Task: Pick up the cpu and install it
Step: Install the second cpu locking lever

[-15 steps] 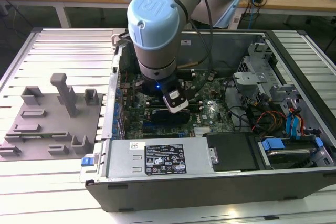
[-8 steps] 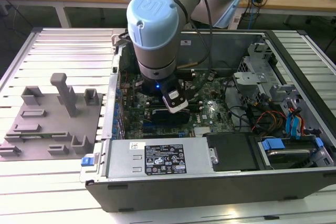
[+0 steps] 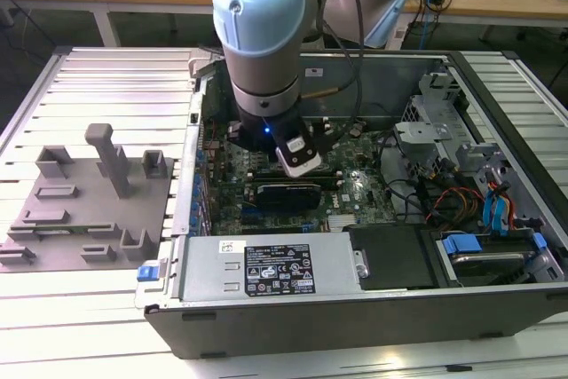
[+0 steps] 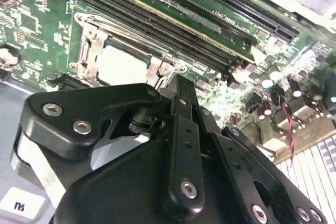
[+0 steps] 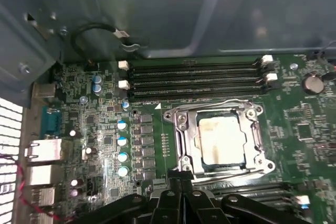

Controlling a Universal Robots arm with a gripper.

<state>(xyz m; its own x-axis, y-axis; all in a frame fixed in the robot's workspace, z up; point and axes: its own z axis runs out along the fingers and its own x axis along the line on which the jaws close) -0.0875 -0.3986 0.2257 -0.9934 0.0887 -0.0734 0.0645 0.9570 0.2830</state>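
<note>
Your arm reaches down into the open computer case, which lies on the slatted table in the exterior view, with the tool poised above the green motherboard. The cpu sits inside the metal-framed socket: you can see its pale silver top framed by the bright steel bracket in both wrist views, lying flat and square to the frame. In the second wrist view the same chip shows just beyond the black linkage of the tool. The fingertips appear drawn together at the edge of the socket, holding nothing, with the chip apart from them, and the fingers are fully closed. The long memory slots run beside the socket. To the exterior view's left of the case, the grey moulded tray rests on the table, well apart from the arm. A black card stands on the board near the tool.
</note>
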